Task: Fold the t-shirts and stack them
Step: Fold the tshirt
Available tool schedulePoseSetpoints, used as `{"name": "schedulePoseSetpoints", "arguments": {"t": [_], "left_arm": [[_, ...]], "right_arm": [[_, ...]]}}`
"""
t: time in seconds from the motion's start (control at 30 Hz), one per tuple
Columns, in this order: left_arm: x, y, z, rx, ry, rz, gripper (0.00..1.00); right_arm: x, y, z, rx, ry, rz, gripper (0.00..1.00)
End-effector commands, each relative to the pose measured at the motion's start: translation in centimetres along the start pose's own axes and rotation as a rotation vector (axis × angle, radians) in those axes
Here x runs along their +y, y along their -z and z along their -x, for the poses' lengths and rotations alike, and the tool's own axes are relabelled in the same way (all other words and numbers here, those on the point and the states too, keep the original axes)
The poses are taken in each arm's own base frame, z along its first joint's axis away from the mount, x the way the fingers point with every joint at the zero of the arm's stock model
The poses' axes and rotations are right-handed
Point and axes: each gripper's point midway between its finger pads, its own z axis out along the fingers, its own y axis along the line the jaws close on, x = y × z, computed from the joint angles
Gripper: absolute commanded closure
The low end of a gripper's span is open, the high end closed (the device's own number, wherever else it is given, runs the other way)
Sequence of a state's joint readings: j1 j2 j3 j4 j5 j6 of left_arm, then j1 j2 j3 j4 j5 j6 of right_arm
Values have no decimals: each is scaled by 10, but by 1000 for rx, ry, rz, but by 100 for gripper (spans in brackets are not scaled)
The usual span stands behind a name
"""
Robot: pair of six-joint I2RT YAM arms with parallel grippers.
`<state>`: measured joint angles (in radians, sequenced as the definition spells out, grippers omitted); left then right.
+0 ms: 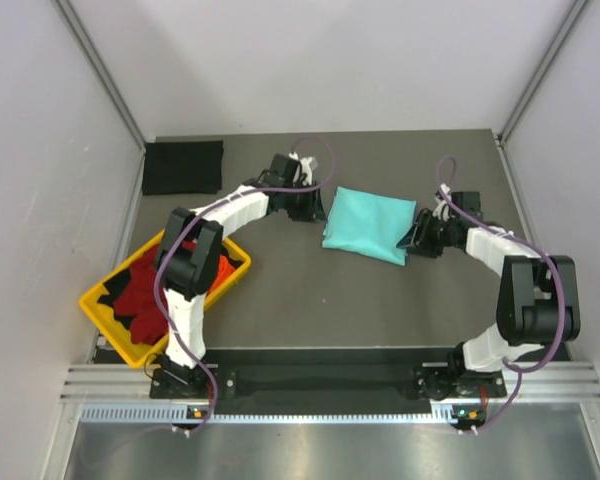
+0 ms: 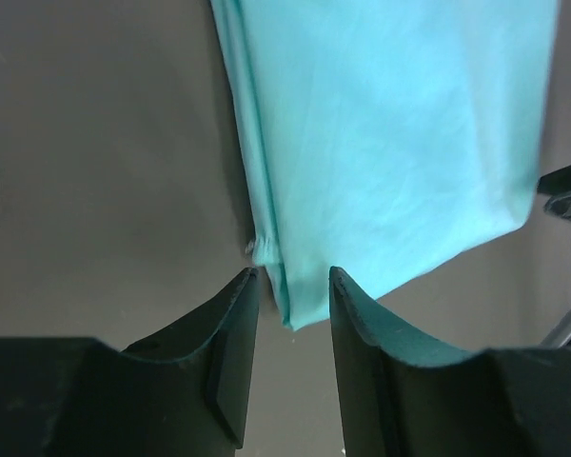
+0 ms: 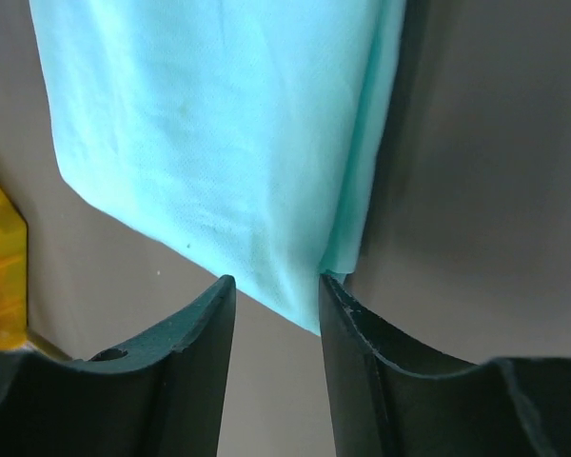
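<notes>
The mint-teal t-shirt (image 1: 368, 224) lies folded into a rectangle on the dark table between my two arms. My left gripper (image 1: 315, 208) is open at its left edge; in the left wrist view (image 2: 290, 286) a corner of the shirt (image 2: 381, 152) sits between the parted fingers. My right gripper (image 1: 412, 240) is open at the shirt's right corner; in the right wrist view (image 3: 276, 290) the shirt (image 3: 219, 143) reaches between the fingers. A folded black t-shirt (image 1: 183, 166) lies at the far left. Red and black shirts (image 1: 150, 290) fill the yellow tray (image 1: 100, 315).
The yellow tray sits at the near left by the left arm's base; its corner shows in the right wrist view (image 3: 2, 267). Grey walls enclose the table on the left, right and back. A metal rail (image 1: 330, 380) runs along the near edge.
</notes>
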<state>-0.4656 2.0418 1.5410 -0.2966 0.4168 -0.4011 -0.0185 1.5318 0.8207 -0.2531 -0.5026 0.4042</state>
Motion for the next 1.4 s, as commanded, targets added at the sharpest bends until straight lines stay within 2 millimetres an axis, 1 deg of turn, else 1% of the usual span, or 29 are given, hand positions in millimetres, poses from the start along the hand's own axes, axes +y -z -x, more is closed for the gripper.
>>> {"name": "schedulePoseSetpoints", "arguments": {"t": [0.0,0.07,0.13,0.23,0.3,0.33,0.37,0.4,0.43,0.47,0.53,0.67,0.73,0.8,0.83,0.87,0.9,0.93,0.97,1.0,1.03,1.1,1.13,1.17,1.2,1.23,1.27,1.33,1.37], "left_arm": [[-6,-6,-34,53,-7,1,59],[-2,-10,-42,67,2,6,58],[5,-17,-53,90,16,20,58],[8,-23,-58,97,23,15,58],[10,-25,-60,106,33,19,58],[11,-26,-60,106,35,22,61],[12,-26,-60,101,34,29,69],[14,-25,-60,101,43,42,86],[15,-24,-60,98,43,54,93],[18,-22,-57,86,41,78,100],[26,-20,-56,75,43,124,100],[38,-17,-54,56,56,200,100],[39,-15,-53,54,57,217,100],[35,-8,-45,39,40,213,100],[33,-5,-41,30,32,211,94],[28,-2,-31,8,9,202,79],[26,0,-25,-1,-2,191,69],[23,0,-19,-8,-11,176,57],[22,1,-15,-7,-29,153,55],[11,1,-5,-15,-47,102,53],[8,1,0,-19,-54,82,52],[5,-3,13,-32,-75,41,46],[2,-10,9,-6,-73,-11,43],[3,-13,11,-1,-78,-40,40],[-3,-16,17,-3,-83,-77,38],[0,-26,9,31,-72,-108,37],[4,-29,11,34,-61,-116,36],[4,-36,16,28,-61,-142,35],[9,-45,10,47,-44,-147,35]], "right_arm": [[16,-13,1,4,48,39,59],[11,-19,0,1,46,21,59],[4,-25,-7,22,45,0,59],[-2,-28,-8,18,57,-24,60],[-5,-26,-8,7,65,-42,64],[-7,-26,-8,7,72,-50,66],[-8,-25,-7,3,73,-58,74],[-8,-24,-5,-4,80,-64,78],[-10,-24,-5,-6,81,-74,82],[-11,-23,-4,-8,84,-84,90],[-12,-24,-3,-8,88,-92,100],[-16,-26,-4,0,82,-105,100],[-17,-27,-3,-1,86,-104,100],[-13,-26,-2,2,93,-87,100],[-9,-24,-3,8,93,-74,92],[-5,-21,0,-2,100,-64,86],[-1,-19,1,-7,101,-56,81],[1,-16,0,-2,99,-50,71],[8,-10,5,-21,108,-36,67],[12,-7,7,-26,111,-29,64],[14,-3,6,-22,113,-26,60],[25,8,13,-47,132,-6,57],[29,11,14,-47,136,0,53],[33,17,18,-65,143,5,52],[35,20,19,-70,146,8,50],[38,23,20,-75,147,11,46],[42,27,23,-89,155,19,38],[44,30,25,-94,155,20,31],[45,31,26,-97,158,23,30]]}}
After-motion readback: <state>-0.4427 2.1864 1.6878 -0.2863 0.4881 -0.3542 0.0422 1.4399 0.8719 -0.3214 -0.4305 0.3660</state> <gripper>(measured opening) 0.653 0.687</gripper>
